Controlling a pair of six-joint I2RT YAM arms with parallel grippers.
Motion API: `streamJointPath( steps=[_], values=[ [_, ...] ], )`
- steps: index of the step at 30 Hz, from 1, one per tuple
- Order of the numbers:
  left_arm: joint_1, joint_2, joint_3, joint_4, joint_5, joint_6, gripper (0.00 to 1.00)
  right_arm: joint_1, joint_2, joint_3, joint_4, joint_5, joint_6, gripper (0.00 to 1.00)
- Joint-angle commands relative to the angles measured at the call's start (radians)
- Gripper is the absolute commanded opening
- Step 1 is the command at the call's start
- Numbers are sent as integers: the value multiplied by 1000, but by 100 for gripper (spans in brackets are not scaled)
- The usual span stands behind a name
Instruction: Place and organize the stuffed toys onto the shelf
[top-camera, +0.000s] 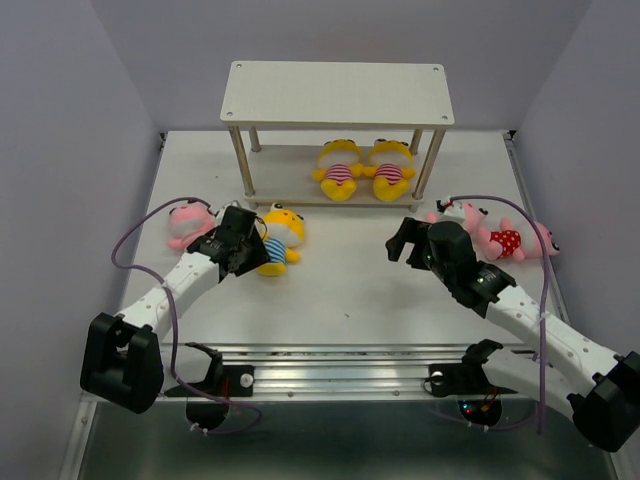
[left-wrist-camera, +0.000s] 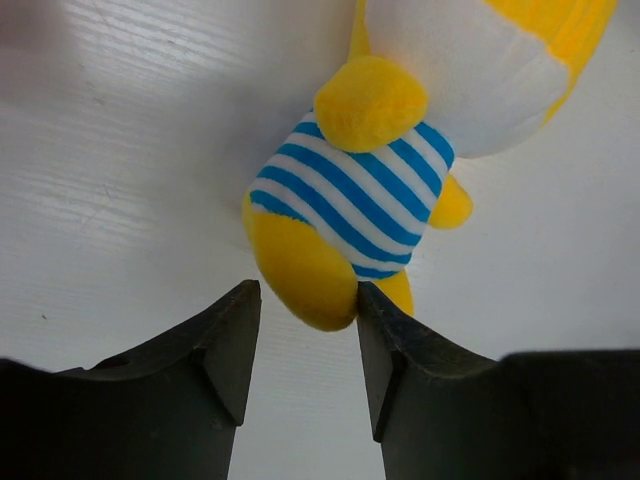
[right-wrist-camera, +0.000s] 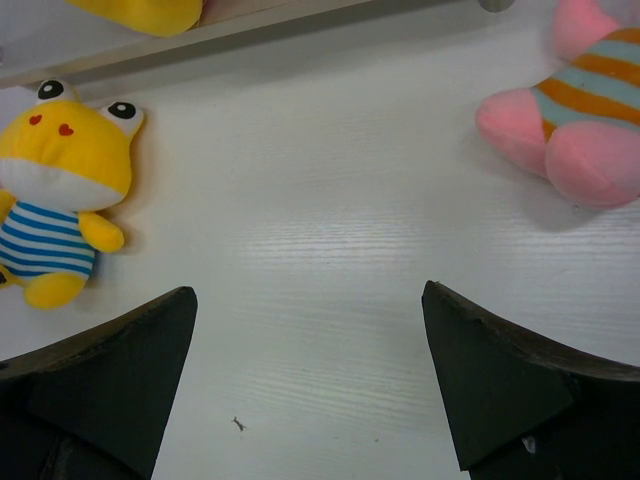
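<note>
Lilac walls close round a white worktop (top-camera: 350, 300), with the shelf (top-camera: 337, 92) at its far edge. On the right part of its lower board a yellow toy in pink stripes (top-camera: 340, 170) and its twin (top-camera: 390, 170) lie side by side.

The blue-striped yellow toy (left-wrist-camera: 350, 190) lies on the worktop just near of the shelf's left legs. The left pincer (left-wrist-camera: 305, 300) is closing, its fingers either side of the toy's lower foot. One finger touches the plush, but nothing is gripped. The right pincer (right-wrist-camera: 308, 300) hangs spread wide over bare worktop, holding nothing. A pink toy in orange stripes (right-wrist-camera: 575, 110) lies to its far right, with the polka-dot pink toy (top-camera: 505, 242) beside that. A third pink toy (top-camera: 187, 222) lies at the left, by the left arm.

Closing here will likely catch only the foot. Plush held that way could slip free, or the body could hang and swing. It might then snag the shelf's left leg or knock the pair on the lower board. The free slot there is hard against that leg, so a dangling toy may lodge crooked.
</note>
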Motion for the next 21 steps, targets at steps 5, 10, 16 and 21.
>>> streamJointPath(
  steps=[5, 10, 16, 21],
  values=[
    [-6, 7, 22, 51, -21, 9, 10, 8, -11, 8, 2, 42, 1, 100],
    [-5, -14, 27, 62, -24, 7, 0, 8, -24, 6, -3, 45, -1, 100],
    [-6, -192, -1, 131, 5, -23, 0, 8, -40, 3, -8, 50, -2, 100],
    [-6, -331, -13, 158, 19, -43, 0, 8, -64, 0, -8, 54, -7, 100]
  ],
)
